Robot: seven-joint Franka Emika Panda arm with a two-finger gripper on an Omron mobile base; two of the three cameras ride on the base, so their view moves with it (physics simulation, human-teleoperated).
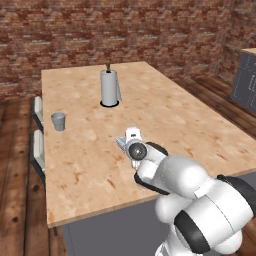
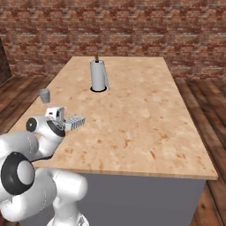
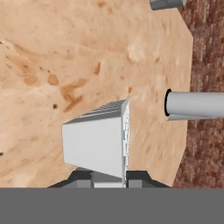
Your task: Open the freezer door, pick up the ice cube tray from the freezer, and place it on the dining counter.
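My hand (image 2: 67, 123) is closed tight on one end of the ice cube tray (image 2: 75, 122), a small pale tray with a grid of little cells. I hold it in the air above the near part of the dining table (image 2: 132, 110), a large island with a mottled tan top. The tray sticks out forward from my hand, roughly level, its open cells facing up.

To finish well, I should keep the tray level, lower it until its underside meets the bare tan top, and only then let go. The patch below me is bare. A paper towel roll (image 1: 110, 87) stands upright well ahead near the middle, and a small grey cup (image 1: 58, 121) sits near the left edge, both well apart from the tray.

My fingertips (image 3: 136, 176) show on either side of the tray's near end in the hand view, but the exact grip is hard to judge. The gap between tray and table seems small, but I cannot be sure. In the left base view my own arm hides most of the tray.
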